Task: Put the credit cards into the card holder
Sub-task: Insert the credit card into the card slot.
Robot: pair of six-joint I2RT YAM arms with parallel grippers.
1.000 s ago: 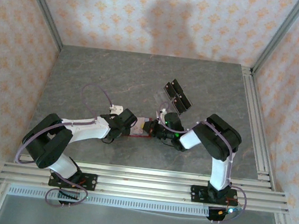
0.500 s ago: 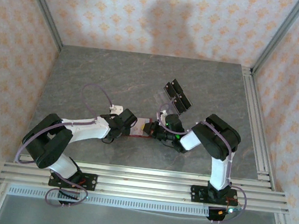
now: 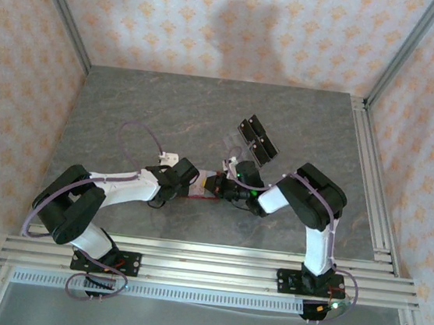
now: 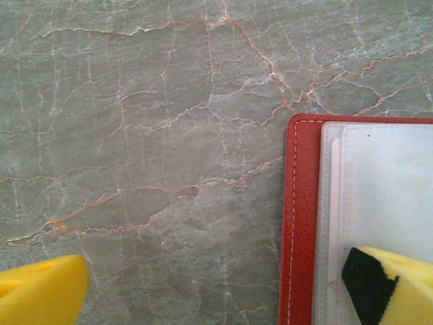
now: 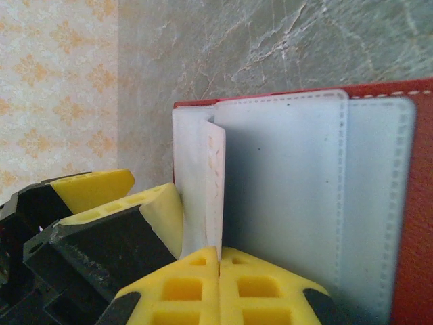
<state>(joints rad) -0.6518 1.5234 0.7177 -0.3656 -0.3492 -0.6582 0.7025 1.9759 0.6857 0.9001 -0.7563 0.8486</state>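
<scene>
Soft, even light; blurry shadow darkens the back wall (image 3: 248, 25).

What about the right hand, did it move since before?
Yes. The right hand, pinching a credit card, crept slightly left and up the picture, toward the left hand.

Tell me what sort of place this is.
Most likely a staged robot test cell, not a real room: a stone-patterned tabletop boxed in by wallpapered panels, with aluminium rails at the near edge carrying the left arm and right arm.
</scene>
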